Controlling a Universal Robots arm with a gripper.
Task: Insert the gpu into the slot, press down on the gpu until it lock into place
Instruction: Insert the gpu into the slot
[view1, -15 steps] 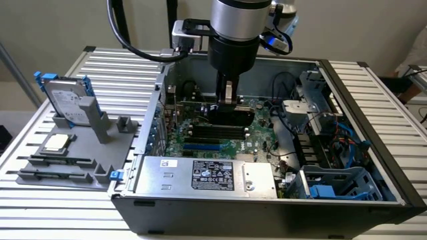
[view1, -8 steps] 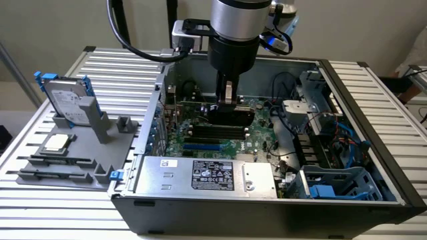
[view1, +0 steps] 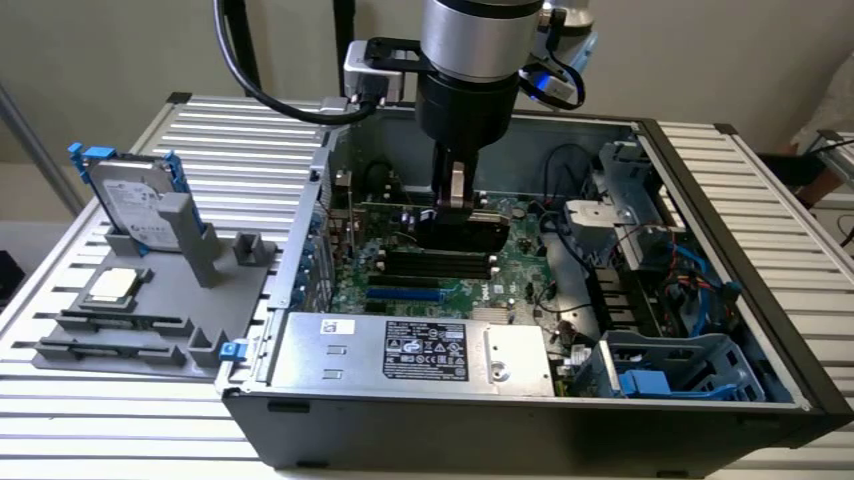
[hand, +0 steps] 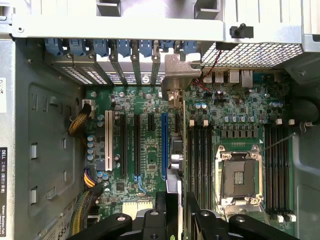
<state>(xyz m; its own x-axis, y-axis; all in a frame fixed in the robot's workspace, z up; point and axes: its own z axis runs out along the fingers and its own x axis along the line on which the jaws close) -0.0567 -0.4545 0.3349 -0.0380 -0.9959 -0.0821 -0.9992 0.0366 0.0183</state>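
Observation:
The gpu (view1: 465, 235), a thin black card with a green board edge, stands upright on its long edge over the green motherboard (view1: 514, 275) inside the open computer case. In the wrist view the gpu (hand: 181, 165) runs edge-on from its silver bracket (hand: 177, 75) at the rear panel to my gripper (hand: 181, 212). The black fingers (hand: 165, 212) sit against both faces of the card's top edge. My gripper (view1: 458, 205) hangs straight down from the arm onto it. A long blue slot (hand: 164, 145) lies bare beside the card. The card's lower edge is hidden.
A silver power-supply box (view1: 414, 350) fills the case's near side. Memory slots (hand: 200, 165) and an open processor socket (hand: 240, 175) flank the card. Cables and a blue drive cage (view1: 667, 365) crowd the exterior view's right. A grey tray (view1: 147, 290) with a hard drive stands outside.

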